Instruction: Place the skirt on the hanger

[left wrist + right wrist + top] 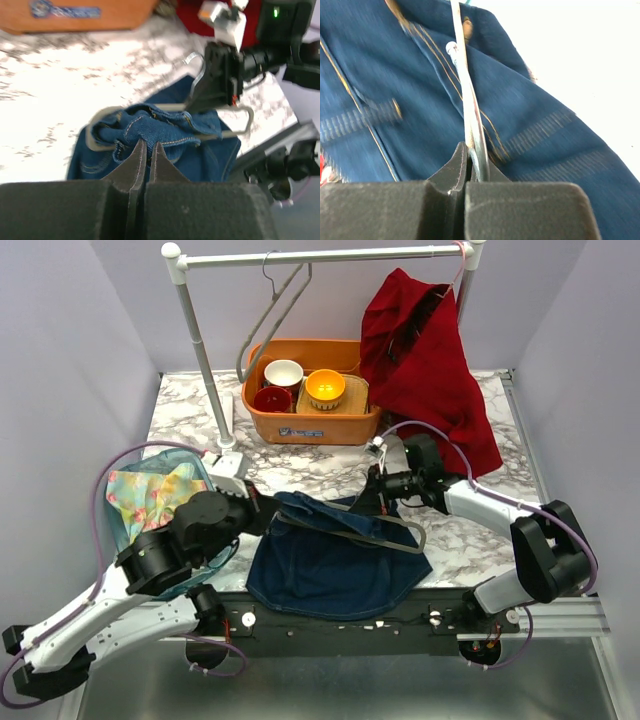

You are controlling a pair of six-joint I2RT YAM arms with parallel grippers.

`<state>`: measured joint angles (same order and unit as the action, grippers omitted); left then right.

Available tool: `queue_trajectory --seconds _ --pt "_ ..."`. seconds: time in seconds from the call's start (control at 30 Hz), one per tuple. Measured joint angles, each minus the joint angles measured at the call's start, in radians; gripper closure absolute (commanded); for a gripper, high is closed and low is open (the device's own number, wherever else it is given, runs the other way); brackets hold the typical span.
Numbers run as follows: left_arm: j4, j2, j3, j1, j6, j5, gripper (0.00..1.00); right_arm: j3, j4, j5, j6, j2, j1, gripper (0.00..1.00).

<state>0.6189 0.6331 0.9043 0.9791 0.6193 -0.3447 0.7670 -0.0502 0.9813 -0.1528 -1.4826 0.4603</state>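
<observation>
The hanger (469, 107) lies lengthwise across the skirt (330, 575), your right hand (472, 150) pinching its neck. Your left hand (147, 147), pressed together, sits nearer the skirt's waistband.

An orange basket (345, 426) is set at the upper centre of the marble table (190, 410). A white bowl (284, 372), a red bowl (272, 398) and a yellow bowl (325, 388) are held in it. A red garment (425, 360) is hung from the white rail (350, 255) at the upper right. A floral cloth (150, 495) is laid at the left.

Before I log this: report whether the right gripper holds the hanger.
Shut on it: the right gripper pinches the hanger wire over the skirt.
</observation>
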Motion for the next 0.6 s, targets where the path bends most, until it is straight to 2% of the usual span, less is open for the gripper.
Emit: queue_trajectory --seconds 0.1,0.4,0.47,0.5,0.6 --pt "0.021 -0.084 -0.012 0.000 0.003 -0.060 1.00 0.015 0.025 0.001 0.018 -0.006 0.004 0.99" --pt "0.040 -0.240 -0.199 0.001 0.128 -0.201 0.98 0.037 0.101 -0.034 0.080 -0.052 0.003 0.99" --pt "0.057 -0.250 -0.247 0.000 0.191 -0.233 0.79 0.040 0.114 -0.050 0.089 -0.058 0.003 0.99" --pt "0.068 -0.250 -0.269 0.000 0.220 -0.247 0.65 0.042 0.126 -0.063 0.097 -0.060 0.003 0.99" --pt "0.099 -0.235 -0.322 0.000 0.321 -0.275 0.45 0.043 0.145 -0.090 0.108 -0.061 0.003 0.99"
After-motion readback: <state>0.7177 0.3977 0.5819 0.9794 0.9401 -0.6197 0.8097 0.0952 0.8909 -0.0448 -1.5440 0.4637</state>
